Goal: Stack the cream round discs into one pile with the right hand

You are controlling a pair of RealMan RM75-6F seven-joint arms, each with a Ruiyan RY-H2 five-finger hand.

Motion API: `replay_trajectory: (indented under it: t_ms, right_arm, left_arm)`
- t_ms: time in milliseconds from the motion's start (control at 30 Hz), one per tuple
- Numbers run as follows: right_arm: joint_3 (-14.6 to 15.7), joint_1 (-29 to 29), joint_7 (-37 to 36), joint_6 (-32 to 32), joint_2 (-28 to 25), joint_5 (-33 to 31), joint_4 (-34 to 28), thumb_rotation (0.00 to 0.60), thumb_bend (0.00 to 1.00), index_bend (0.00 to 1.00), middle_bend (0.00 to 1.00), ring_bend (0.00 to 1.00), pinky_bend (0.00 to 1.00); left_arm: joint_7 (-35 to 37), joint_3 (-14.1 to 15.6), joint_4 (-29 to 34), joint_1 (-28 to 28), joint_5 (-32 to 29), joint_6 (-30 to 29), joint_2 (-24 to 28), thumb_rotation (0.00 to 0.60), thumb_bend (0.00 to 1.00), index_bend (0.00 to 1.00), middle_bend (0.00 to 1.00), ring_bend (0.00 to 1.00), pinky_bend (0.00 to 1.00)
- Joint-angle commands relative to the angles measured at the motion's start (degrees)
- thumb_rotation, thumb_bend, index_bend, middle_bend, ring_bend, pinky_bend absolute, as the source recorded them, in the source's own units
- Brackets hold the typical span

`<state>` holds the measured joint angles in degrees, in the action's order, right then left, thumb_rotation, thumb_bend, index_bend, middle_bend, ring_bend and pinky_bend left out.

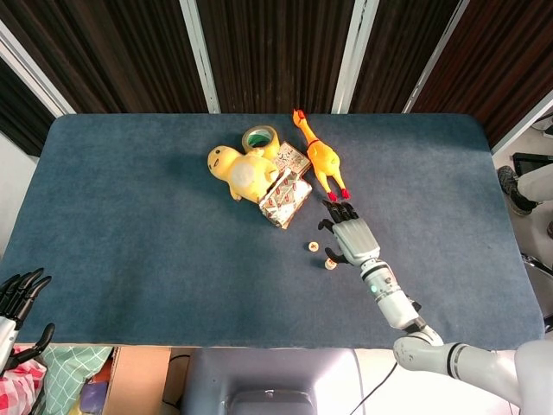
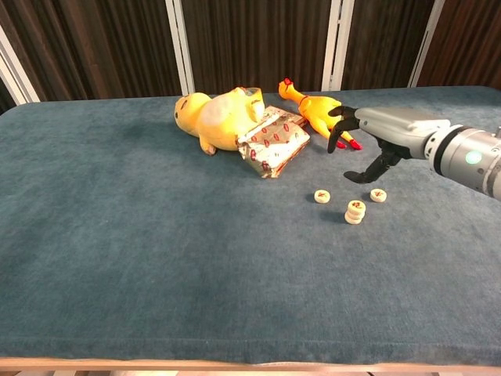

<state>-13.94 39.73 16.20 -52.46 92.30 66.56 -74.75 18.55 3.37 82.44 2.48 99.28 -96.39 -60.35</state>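
- Your right hand (image 2: 366, 146) hangs above the desk (image 2: 141, 235) with its fingers spread and curved downward, holding nothing; it sits just in front of the rubber chicken (image 2: 317, 110).
- Straight below and slightly nearer the desk's front edge lie the cream discs: a loose disc (image 2: 379, 195) almost under the hand's thumb side, a short pile (image 2: 355, 211) just in front of it, and a second loose disc (image 2: 322, 196) to the pile's left.
- So your coming move turns on going down and a little toward yourself; the loose disc on the left looks the closer pick, the pile just beside it.
- The discs lie flat, with no long axis to line up with.
- Your left hand (image 1: 19, 298) rests open at the desk's near-left corner, well apart from the discs, so the right hand is clearly nearer.
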Motion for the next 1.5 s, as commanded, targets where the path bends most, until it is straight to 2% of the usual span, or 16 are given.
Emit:
replay_trajectory:
  t_ms: [33,200,467,900,1167,1500]
  right_arm:
    - [-2.3,3.5,7.0,1.9,0.9,-5.8,-0.6,0.6,0.36,0.48,0.02,0.0,0.0]
    - [-1.9,6.1,16.0,0.6,2.6,-9.9,-0.3,0.6,0.31,0.51,0.02,0.0,0.0]
    - [-0.6,9.1,21.3,2.3,5.7,-14.8,4.1,0.6,0.3,0.55,0.02,0.0,0.0]
    - [2.0,10.4,19.8,4.4,8.0,-14.3,8.5,0.6,0.3,0.57,0.02,0.0,0.0]
    - [2.6,11.2,20.7,5.9,8.4,-16.0,10.1,0.6,0.4,0.57,0.02,0.0,0.0]
    - [3.1,11.8,20.8,6.1,9.1,-16.6,11.2,0.6,0.41,0.59,0.02,0.0,0.0]
  left_arm:
    - [-0.1,-0.1,0.0,0.1,-0.2,0.3,0.0,0.6,0.44,0.0,0.0,0.0,0.07]
    - [0.2,-0.1,0.0,0.2,-0.4,0.7,0.1,0.6,0.44,0.0,0.0,0.0,0.07]
    - [0.5,-0.2,0.0,0.3,-0.5,0.7,0.2,0.6,0.44,0.0,0.0,0.0,0.07]
    - [0.6,-0.2,-0.2,0.2,-0.5,0.6,0.1,0.6,0.44,0.0,0.0,0.0,0.07]
    - [0.8,-0.2,-0.4,0.2,-0.5,0.5,0.2,0.6,0.44,0.0,0.0,0.0,0.07]
    - [1.1,-0.3,-0.4,0.1,-0.5,0.3,0.2,0.6,0.44,0.0,0.0,0.0,0.07]
